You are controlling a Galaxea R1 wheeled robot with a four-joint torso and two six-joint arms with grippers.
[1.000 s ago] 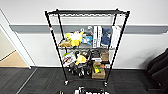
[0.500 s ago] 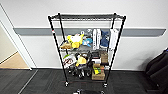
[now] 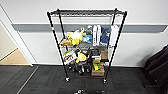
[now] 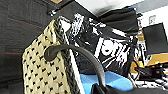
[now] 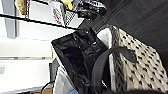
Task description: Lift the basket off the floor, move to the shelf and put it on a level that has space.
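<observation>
Two wrist views, basket close beside each end effector (grip state unclear), shelf ahead

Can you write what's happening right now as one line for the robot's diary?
facing shelf | top level bare | middle level holds toys | basket close to both wrist cameras

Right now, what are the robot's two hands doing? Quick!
Left hand: cannot be told; its wrist view shows the basket and a black loop handle close up.
Right hand: cannot be told; the basket is close there too.
</observation>
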